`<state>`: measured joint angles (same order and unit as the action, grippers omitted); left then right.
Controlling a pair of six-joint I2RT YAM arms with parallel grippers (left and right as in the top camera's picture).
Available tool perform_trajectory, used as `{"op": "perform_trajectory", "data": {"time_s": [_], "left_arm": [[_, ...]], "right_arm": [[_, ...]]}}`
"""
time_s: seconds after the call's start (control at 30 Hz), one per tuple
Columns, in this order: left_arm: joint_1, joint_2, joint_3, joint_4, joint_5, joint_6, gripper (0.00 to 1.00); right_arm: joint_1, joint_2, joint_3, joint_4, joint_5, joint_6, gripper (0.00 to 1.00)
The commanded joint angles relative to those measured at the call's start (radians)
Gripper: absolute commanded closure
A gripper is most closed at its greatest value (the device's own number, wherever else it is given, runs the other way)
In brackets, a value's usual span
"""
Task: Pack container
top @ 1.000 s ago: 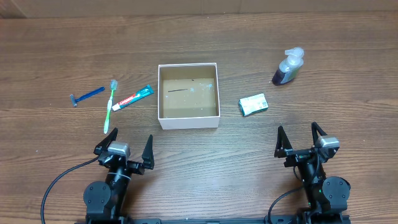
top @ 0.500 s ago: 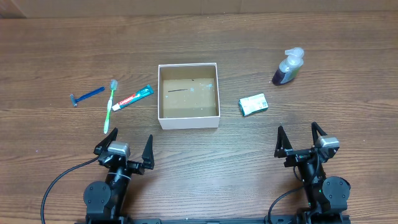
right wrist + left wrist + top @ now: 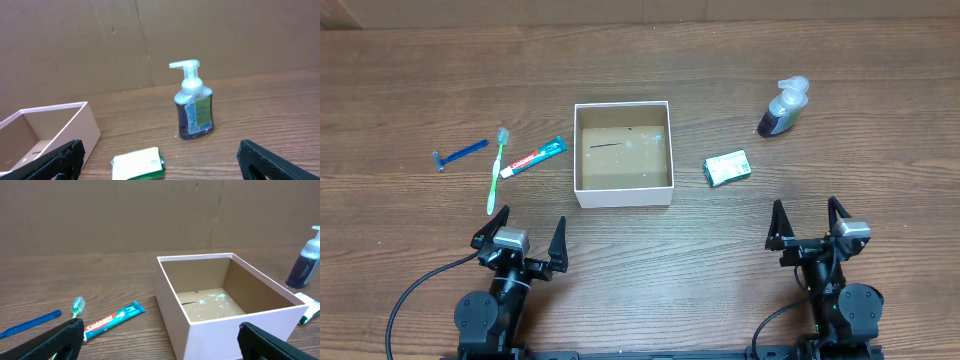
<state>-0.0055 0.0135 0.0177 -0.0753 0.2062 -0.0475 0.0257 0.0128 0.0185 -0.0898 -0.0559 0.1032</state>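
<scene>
Cardboard container sits beside a toothpaste tube reading Colgate.

The container, a square shallow white cardboard box with thin walls and a bare brown floor flecked with white, sits upright and open-topped mid-table, slightly nearer the far edge.

text: "Colgate" | on: toothpaste tube | pump bottle label: too small to read

Robot lab bench: wood-grain table, cardboard backdrop, left arm & right arm mounted at edge w/ cables.
</scene>
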Motion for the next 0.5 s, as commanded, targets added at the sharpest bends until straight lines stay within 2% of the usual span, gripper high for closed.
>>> {"op": "perform_trajectory", "data": {"time_s": [0.0, 0.1, 0.17, 0.2, 0.27, 0.47], "left_arm": [[0.007, -0.009, -0.006, 0.002, 0.000, 0.022, 0.00], [0.007, -0.009, -0.006, 0.002, 0.000, 0.022, 0.00], [0.007, -0.009, -0.006, 0.002, 0.000, 0.022, 0.00], [0.007, -0.009, -0.006, 0.002, 0.000, 0.022, 0.00], [0.007, -0.009, -0.006, 0.002, 0.000, 0.022, 0.00], [0.007, -0.009, -0.006, 0.002, 0.000, 0.022, 0.00]], "right_arm": [[-0.006, 0.001, 0.076, -0.070, -0.058, 0.000, 0.00], [-0.006, 0.074, 0.234, -0.188, -0.050, -0.007, 0.00], [-0.006, 0.202, 0.397, -0.271, -0.051, -0.007, 0.00], [-0.006, 0.293, 0.497, -0.321, -0.054, -0.006, 0.00], [-0.006, 0.583, 0.792, -0.499, -0.100, -0.003, 0.00], [-0.006, 1.112, 1.355, -0.834, -0.191, -0.003, 0.00]]}}
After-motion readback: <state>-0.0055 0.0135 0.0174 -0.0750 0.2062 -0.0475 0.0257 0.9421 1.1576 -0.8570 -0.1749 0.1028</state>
